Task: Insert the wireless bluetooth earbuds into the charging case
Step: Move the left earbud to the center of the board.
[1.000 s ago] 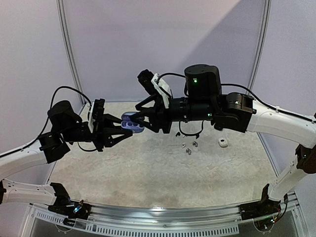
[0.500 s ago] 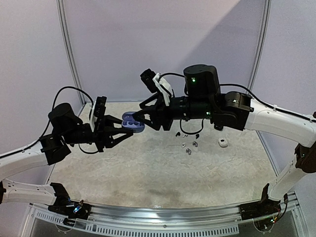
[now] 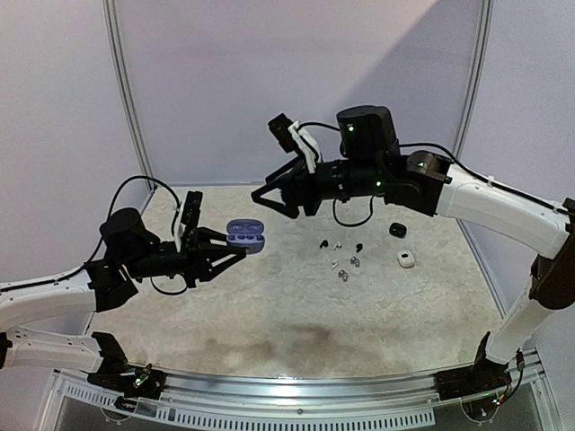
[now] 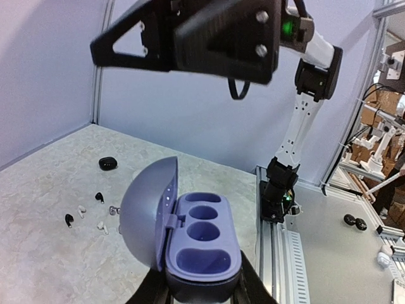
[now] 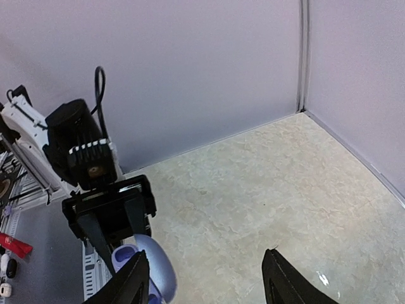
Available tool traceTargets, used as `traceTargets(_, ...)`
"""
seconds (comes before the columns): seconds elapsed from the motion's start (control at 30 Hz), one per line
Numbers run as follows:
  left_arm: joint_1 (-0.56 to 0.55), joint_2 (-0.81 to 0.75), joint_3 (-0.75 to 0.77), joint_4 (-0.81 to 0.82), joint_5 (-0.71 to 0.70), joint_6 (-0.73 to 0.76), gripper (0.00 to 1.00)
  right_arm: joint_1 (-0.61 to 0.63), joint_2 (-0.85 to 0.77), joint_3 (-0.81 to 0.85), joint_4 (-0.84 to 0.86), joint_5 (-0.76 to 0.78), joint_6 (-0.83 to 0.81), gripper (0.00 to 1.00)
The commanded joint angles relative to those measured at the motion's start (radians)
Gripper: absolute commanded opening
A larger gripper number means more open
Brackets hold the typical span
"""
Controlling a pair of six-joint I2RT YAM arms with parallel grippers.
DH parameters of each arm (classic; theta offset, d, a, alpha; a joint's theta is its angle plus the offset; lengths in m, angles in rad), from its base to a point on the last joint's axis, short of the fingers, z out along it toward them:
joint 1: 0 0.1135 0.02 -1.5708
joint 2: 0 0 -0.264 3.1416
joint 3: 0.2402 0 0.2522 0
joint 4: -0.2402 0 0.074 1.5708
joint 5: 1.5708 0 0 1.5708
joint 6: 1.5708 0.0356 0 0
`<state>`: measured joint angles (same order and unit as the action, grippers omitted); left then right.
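- Holding the charging case in the air over the left part of the worktop, the left hand is clamping its lower shell from both sides.
- The right hand is standing with its fingers well apart and is carrying nothing. A second ago it was up against the case; it is now sitting clear of it.
- The left arm is now sitting lower and the right hand has drawn away, so the two hands, which were meeting a second ago, are now apart.
- The lid is standing swung open to one side, and the wells are showing empty in the left wrist view.
- The earbuds are lying loose on the worktop right of centre. They are black, white and silvery pieces near one another, well apart from the held case. A black case and a white case are lying just beyond them to the right.
- Judgement: the opening stage is looking complete and insertion is not yet beginning. The freed right hand is the nearer to the loose pieces and is the likelier one to be fetching them.
- Risk: the pieces are tiny and may be skidding away under a pinch.
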<state>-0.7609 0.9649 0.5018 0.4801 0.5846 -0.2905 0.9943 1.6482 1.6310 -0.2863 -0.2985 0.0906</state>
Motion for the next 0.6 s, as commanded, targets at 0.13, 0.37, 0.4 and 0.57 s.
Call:
traceTargets(0.13, 0.010, -0.030, -0.044, 0.036, -0.045, -0.031, 0.00, -0.224, -0.086, 0.009, -0.178, 0.086, 0.185, 0.59)
traceTargets(0.37, 0.015, -0.044, -0.051, 0.030, -0.016, 0.024, 0.00, -0.427, -0.060, -0.149, -0.364, 0.217, 0.222, 0.54)
traceTargets(0.4, 0.015, -0.045, -0.050, 0.030, -0.006, 0.041, 0.00, -0.447, -0.050, -0.167, -0.380, 0.221, 0.206, 0.53)
traceTargets(0.57, 0.017, -0.026, -0.054, 0.030, 0.045, 0.136, 0.00, -0.493, 0.046, -0.195, -0.427, 0.222, 0.090, 0.49)
